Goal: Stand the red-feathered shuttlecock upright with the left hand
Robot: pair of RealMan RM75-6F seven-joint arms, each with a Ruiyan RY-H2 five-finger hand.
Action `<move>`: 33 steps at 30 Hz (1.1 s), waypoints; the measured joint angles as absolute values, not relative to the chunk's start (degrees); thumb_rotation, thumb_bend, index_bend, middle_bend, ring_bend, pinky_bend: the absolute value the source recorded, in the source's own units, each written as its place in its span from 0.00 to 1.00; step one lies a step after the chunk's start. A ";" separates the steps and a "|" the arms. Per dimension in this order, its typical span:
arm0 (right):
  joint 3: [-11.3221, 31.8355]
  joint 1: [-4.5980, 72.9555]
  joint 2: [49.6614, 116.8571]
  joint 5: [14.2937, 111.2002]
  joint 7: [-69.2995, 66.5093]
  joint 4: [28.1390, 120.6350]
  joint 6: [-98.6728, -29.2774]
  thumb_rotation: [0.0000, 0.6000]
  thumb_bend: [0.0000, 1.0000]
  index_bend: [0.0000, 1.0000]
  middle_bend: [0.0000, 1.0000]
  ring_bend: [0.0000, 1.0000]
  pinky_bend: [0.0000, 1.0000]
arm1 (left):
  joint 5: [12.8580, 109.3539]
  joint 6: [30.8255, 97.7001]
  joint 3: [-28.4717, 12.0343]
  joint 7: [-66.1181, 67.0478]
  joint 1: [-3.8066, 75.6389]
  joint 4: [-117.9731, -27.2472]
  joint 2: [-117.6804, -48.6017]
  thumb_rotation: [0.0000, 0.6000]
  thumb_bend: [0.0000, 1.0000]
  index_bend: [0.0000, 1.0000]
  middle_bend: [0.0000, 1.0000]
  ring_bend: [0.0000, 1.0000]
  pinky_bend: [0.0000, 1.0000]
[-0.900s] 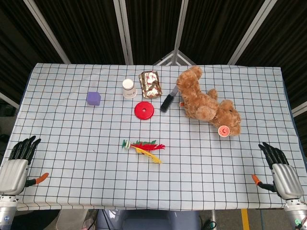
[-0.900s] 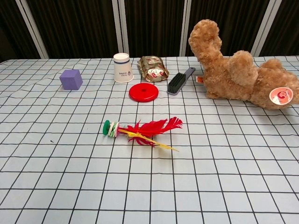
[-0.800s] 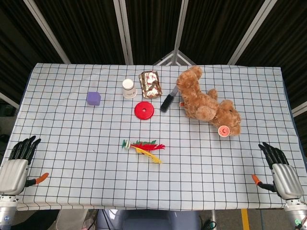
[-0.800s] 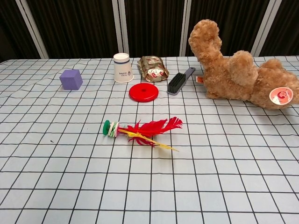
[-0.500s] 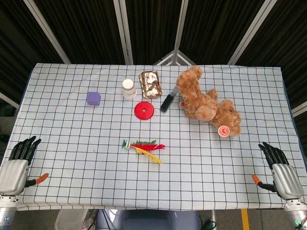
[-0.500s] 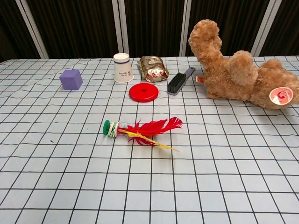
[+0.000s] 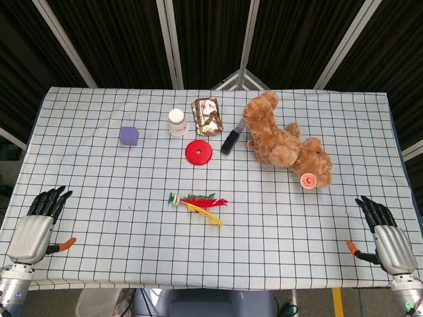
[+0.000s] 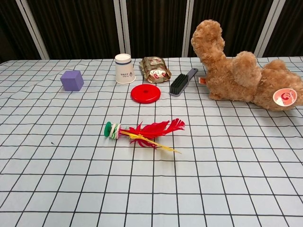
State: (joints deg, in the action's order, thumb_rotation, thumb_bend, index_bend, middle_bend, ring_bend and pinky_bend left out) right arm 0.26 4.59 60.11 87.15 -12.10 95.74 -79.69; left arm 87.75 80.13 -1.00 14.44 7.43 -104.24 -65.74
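Lying flat on the checked tablecloth (image 7: 99, 198), shuttlecock (image 7: 197, 201), left hand (image 7: 36, 230) and right hand (image 7: 386, 236) spreading wide, seemingly empty, dark curtains (image 8: 151, 23) hanging behind.

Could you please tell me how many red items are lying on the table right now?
2: the red-feathered shuttlecock lies on its side at the table's middle, and a red disc lies flat beyond it, near the paper cup.
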 measured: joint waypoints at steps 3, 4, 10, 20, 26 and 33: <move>0.43 4.56 60.07 86.90 -12.35 95.75 -79.79 1.00 0.34 0.00 0.00 0.00 0.00 | 87.59 77.70 -2.35 19.18 9.95 -106.03 -66.18 1.00 0.22 0.29 0.00 0.00 0.00; 0.44 4.55 60.05 86.81 -12.40 95.74 -79.77 1.00 0.34 0.00 0.00 0.00 0.00 | 87.42 76.70 -2.92 20.70 10.97 -106.59 -66.50 1.00 0.24 0.31 0.00 0.00 0.00; 0.48 4.50 59.90 86.70 -12.88 95.68 -79.77 1.00 0.34 0.00 0.00 0.00 0.00 | 82.82 69.64 -7.74 30.06 18.49 -109.12 -71.52 1.00 0.28 0.38 0.00 0.00 0.00; 0.55 4.36 59.71 86.43 -13.68 95.58 -79.83 1.00 0.34 0.00 0.00 0.00 0.00 | 69.33 61.25 -12.69 46.36 30.67 -107.85 -83.97 1.00 0.28 0.38 0.00 0.00 0.00; 0.78 4.32 59.52 85.98 -14.61 95.40 -79.80 1.00 0.34 0.00 0.00 0.00 0.00 | 61.83 59.44 -13.80 53.89 36.78 -104.99 -91.02 1.00 0.28 0.40 0.00 0.00 0.00; 0.82 4.27 59.44 86.07 -15.04 95.41 -79.86 1.00 0.34 0.00 0.00 0.00 0.00 | 56.59 59.31 -13.57 58.46 41.90 -101.47 -97.20 1.00 0.31 0.46 0.00 0.00 0.00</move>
